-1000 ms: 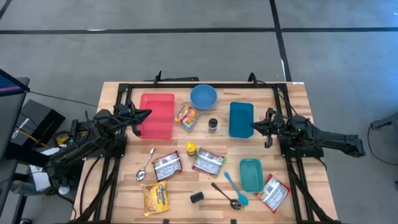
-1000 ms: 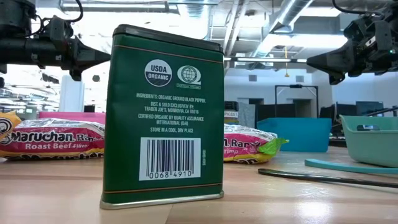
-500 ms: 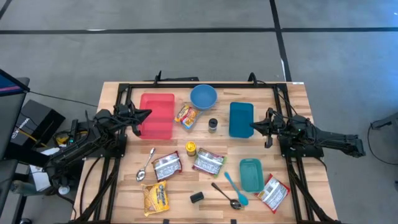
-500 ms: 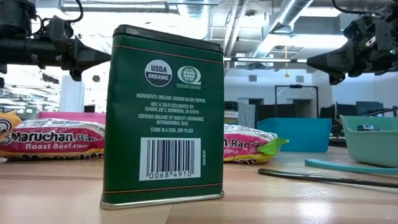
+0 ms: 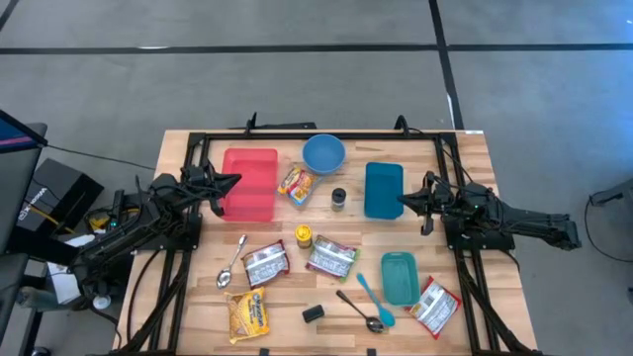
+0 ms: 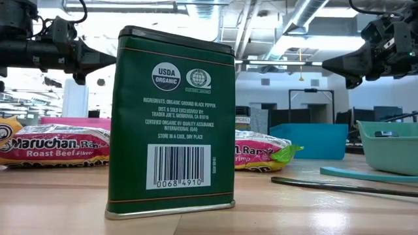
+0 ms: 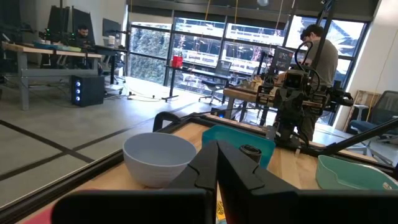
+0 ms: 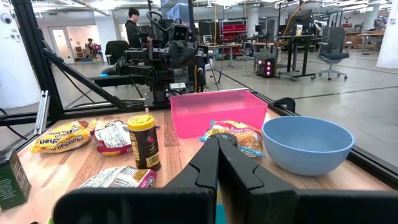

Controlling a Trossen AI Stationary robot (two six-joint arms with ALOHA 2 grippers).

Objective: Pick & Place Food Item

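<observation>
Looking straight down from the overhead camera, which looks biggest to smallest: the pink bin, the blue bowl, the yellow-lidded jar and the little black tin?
From the high view, largest to smallest:
1. pink bin
2. blue bowl
3. yellow-lidded jar and black tin, which look about alike, so I won't rank them.

The bowl (image 5: 323, 153) sits between two bins (image 5: 249, 184) (image 5: 383, 189), with ramen packets (image 5: 330, 258) nearer the table's front.
</observation>
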